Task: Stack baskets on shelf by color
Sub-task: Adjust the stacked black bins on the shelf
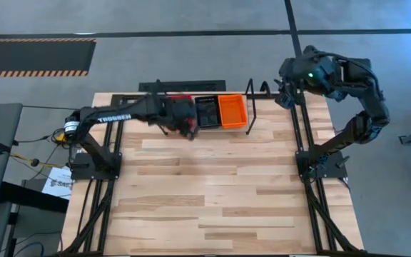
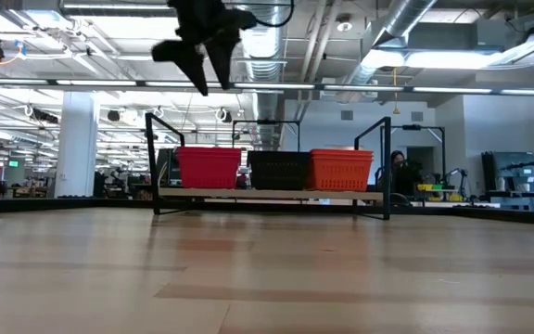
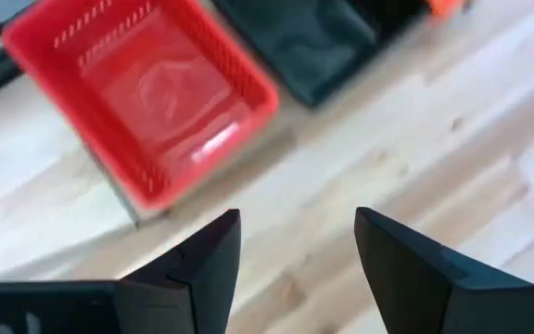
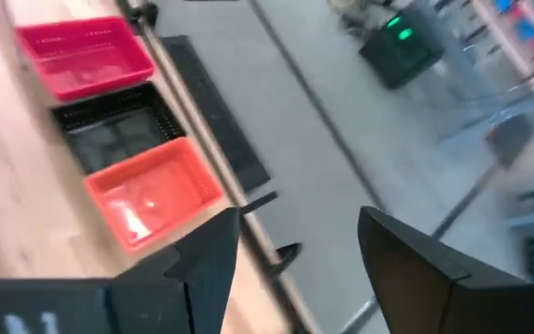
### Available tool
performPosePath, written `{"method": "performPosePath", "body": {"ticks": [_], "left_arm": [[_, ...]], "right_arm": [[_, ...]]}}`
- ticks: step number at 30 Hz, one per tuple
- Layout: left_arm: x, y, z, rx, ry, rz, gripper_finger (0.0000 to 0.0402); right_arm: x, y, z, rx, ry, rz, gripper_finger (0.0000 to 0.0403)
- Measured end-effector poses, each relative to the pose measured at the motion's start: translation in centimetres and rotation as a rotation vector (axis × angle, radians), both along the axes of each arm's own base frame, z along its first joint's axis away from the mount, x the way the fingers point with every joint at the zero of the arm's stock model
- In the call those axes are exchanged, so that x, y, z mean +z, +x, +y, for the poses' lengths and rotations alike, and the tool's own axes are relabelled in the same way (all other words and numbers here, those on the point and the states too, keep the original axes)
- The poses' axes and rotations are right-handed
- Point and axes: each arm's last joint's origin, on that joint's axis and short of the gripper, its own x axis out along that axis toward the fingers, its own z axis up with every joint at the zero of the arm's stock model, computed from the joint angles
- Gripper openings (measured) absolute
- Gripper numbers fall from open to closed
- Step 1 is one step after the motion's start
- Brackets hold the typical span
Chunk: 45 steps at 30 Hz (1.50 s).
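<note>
With its jaws apart and nothing between them, the left gripper [image 3: 295, 264] moves above the bare table, just in front of the shelf and the red basket [image 3: 146, 97]. In the high view the gripper [image 1: 184, 121] covers most of that red stack, so how many baskets sit in it cannot be told. The red basket [image 2: 209, 167] stands at the left end of the shelf, the black basket [image 2: 278, 170] in the middle and the orange basket [image 2: 341, 169] at the right, all three side by side between the black wire uprights at the far side of the table [image 1: 212, 193]. No loose basket shows anywhere on the table, so the stacking looks finished or nearly so, and the step in hand appears to be clearing the arm away from the shelf. To do that well, the left gripper should rise straight up before it swings toward the near side, keeping its open fingers [image 3: 202, 269] clear of the red rim and of the left upright, so that nothing is nudged out of line. The right gripper [image 4: 295, 260] waits with jaws apart at the far right corner, beyond the shelf's right end, well clear of the orange basket [image 4: 151, 199].
</note>
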Motion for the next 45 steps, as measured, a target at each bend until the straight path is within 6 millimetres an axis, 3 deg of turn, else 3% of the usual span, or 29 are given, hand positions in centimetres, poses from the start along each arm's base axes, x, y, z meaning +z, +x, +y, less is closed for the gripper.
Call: {"method": "performPosePath", "body": {"ticks": [3,5,11,16,22,28,35,40,45], "left_arm": [[0.0,-0.3,-2.9,0.002,0.030,0.042,0.0201],[0.1,-0.9,-4.8,0.026,0.073,0.086,0.0201],[0.6,-3.9,-9.4,0.133,0.226,0.174,0.0201],[1.7,-5.8,-12.0,0.089,0.269,0.066,0.0163],[2.6,-8.1,-13.1,0.006,0.306,0.011,0.0026],[3.3,-10.0,-13.0,-0.065,0.357,-0.006,0.0003],[3.6,-11.2,-12.7,-0.158,0.366,0.022,0.0000],[3.6,-11.2,-12.7,-0.174,0.367,0.029,0.0000],[3.5,-11.3,-13.0,-0.180,0.365,0.023,0.0000]], "right_arm": [[-0.4,0.3,-0.5,0.005,0.086,-0.029,0.0223],[-0.8,0.7,-1.0,0.005,0.122,-0.022,0.0187],[-1.5,1.5,-1.5,-0.031,0.184,-0.035,0.0022],[-1.6,1.6,-1.6,-0.100,0.270,-0.126,0.0012],[-2.8,3.4,1.0,-0.066,0.368,-0.150,0.0003],[-9.3,8.5,4.4,-0.028,0.462,-0.088,0.0002],[-17.8,16.0,7.0,0.231,0.688,-0.177,0.0001],[-21.8,20.6,6.3,0.324,0.761,-0.103,0.0001],[-25.5,23.3,4.5,0.338,0.764,0.067,0.0001]]}}
